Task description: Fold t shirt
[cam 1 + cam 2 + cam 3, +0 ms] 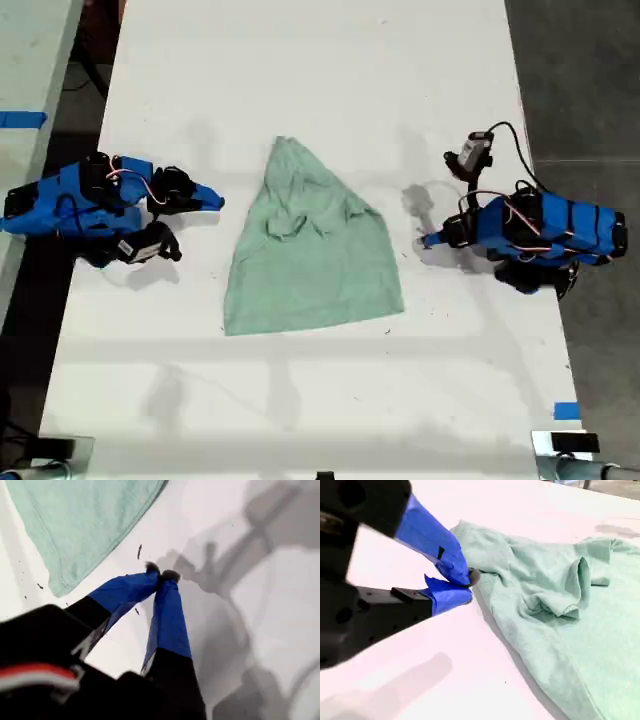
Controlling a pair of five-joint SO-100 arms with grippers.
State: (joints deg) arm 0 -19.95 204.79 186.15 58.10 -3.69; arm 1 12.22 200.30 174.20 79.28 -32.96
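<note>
Table point(320, 80): t shirt point(313, 250) between end effectors.

A long white table point(300, 80) with a smooth, matte top carries everything. Spread on its middle lies the small pale mint-green t shirt point(312, 255), wrinkled soft fabric, narrow at the far end and widening to a straight hem at the near end. Two blue-and-black robot arms rest on the tabletop, one at the exterior view's left point(95, 205), one at its right point(535, 235). A small strip of blue tape point(566, 411) sticks at the table's edge near the exterior view's lower right corner.
</note>
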